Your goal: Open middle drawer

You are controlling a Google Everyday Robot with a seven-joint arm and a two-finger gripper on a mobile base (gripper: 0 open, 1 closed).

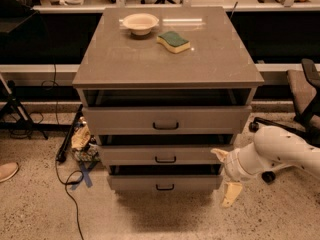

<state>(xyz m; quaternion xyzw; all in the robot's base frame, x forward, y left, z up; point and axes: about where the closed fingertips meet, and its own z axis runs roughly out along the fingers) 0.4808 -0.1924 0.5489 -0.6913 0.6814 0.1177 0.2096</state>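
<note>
three grey-taupe flat-fronted drawers stacked in a low grey-taupe cabinet [165,83], each with a small black bar handle and a dark gap above its front. middle drawer [135,155] between the widest top drawer [125,120] and the narrowest bottom drawer [135,183], its handle [165,159] at the centre of the front, untouched. white robot arm [285,146] stretched in from the right edge, low beside the cabinet. gripper [225,174] at the cabinet's lower right corner, level with the middle and bottom drawer fronts, well apart from the middle handle. cream fingers [231,194] spread wide and holding nothing: one pointing left at the right end of the middle drawer front, touching or just beside it, cannot tell which; the other hanging down toward the floor, right of the bottom drawer. on the cabinet's flat top surface [150,59], toward the back, a round cream bowl [140,23] and just right of it a green-topped yellow sponge [173,41], near but apart. dark office chair [307,91] at the right edge behind the arm. speckled stone floor [40,209] with black cables [70,194], a blue tape cross [84,176] and a light shoe [7,171] at the left
</note>
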